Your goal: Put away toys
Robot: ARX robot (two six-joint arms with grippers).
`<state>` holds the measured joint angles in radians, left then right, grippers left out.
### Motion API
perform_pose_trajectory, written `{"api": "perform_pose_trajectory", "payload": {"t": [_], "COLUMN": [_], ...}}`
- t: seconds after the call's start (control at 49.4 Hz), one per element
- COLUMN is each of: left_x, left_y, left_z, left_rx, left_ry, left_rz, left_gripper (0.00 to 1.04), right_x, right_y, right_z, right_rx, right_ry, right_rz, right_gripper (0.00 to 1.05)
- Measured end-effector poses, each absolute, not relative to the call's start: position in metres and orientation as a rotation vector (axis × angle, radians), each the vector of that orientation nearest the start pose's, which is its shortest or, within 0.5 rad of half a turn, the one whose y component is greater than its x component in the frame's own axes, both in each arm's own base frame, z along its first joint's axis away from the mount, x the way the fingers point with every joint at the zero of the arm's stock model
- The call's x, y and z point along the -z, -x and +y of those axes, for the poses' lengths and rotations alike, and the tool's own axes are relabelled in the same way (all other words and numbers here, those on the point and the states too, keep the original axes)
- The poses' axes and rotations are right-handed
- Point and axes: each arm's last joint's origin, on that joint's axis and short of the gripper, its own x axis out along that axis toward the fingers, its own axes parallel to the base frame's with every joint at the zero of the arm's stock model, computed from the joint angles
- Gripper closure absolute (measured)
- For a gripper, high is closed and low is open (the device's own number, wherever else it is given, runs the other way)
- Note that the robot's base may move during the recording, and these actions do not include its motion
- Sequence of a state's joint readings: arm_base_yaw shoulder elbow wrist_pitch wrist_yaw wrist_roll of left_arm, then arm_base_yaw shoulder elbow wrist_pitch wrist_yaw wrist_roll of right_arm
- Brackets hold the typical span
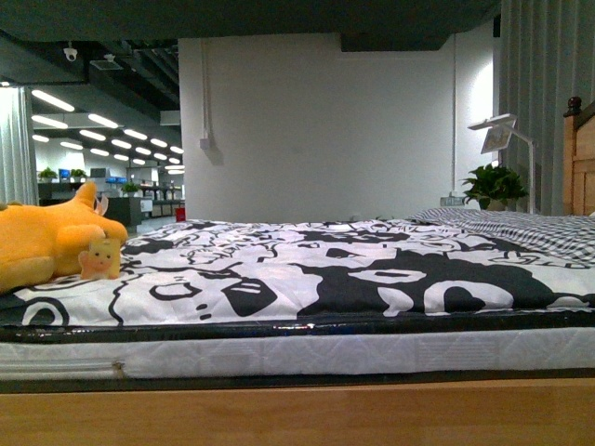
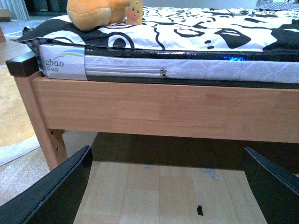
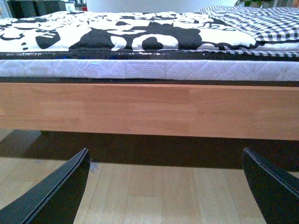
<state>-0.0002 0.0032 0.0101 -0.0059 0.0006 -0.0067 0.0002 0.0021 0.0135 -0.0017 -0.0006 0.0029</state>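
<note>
An orange-yellow plush toy (image 1: 42,240) lies on the bed at the far left of the front view, with a small yellow toy with a face beside it. The left wrist view shows it too, the plush toy (image 2: 93,13) resting near the mattress corner. My left gripper (image 2: 166,163) is open, low in front of the bed frame, below and short of the toy, with only floor between its fingers (image 2: 56,186). My right gripper (image 3: 166,163) is open too, low before the bed's side rail, holding nothing. Neither arm appears in the front view.
The bed has a black-and-white patterned cover (image 1: 316,269), a white mattress (image 2: 187,70) and a wooden side rail (image 3: 149,107). A checked pillow (image 1: 521,223), a wooden headboard (image 1: 578,158), a potted plant (image 1: 493,186) and a lamp (image 1: 502,130) stand at the right. A bed leg (image 2: 44,135) stands beside my left gripper.
</note>
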Motion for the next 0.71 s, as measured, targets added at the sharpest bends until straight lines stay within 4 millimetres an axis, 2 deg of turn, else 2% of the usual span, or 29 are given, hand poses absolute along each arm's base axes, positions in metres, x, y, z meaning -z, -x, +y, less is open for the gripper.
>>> {"api": "perform_pose_trajectory", "payload": {"t": [0.708], "left_x": [-0.1662], "left_y": [-0.0973], "left_z": [-0.0001], "left_rx": [0.003], "left_ry": [0.007], "left_rz": [-0.001], "left_gripper": [0.06], "right_x": [-0.1678], "right_y": [-0.097], "right_z": [0.0001], "right_rx": [-0.001], "right_ry": [-0.003], "right_rz": [-0.009], "right_gripper": [0.06]}}
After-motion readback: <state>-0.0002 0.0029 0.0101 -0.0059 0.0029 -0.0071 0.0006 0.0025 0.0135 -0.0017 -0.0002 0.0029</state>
